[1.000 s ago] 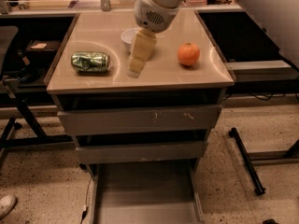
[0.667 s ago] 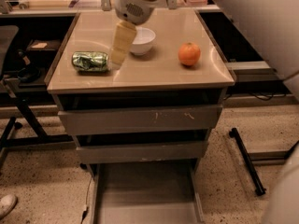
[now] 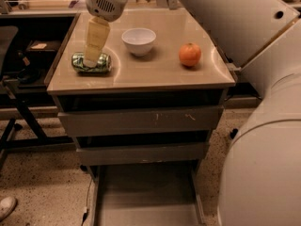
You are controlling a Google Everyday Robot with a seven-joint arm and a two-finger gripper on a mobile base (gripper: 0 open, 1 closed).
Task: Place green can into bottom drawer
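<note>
The green can [image 3: 101, 64] lies on its side at the left of the cabinet top [image 3: 155, 74]. My gripper [image 3: 91, 59] hangs down from the arm at the upper left, and its tip is right over the can's middle, in front of it in this view. The bottom drawer [image 3: 146, 197] is pulled out at floor level, and its flat grey floor shows nothing lying on it.
A white bowl [image 3: 138, 40] stands in the middle of the top and an orange [image 3: 190, 54] to its right. Two shut grey drawers [image 3: 141, 121] sit above the open one. My large pale arm [image 3: 263, 126] fills the right side. A chair base [image 3: 14, 121] stands at the left.
My gripper has moved left from beside the bowl to over the green can. My arm now fills more of the right side.
</note>
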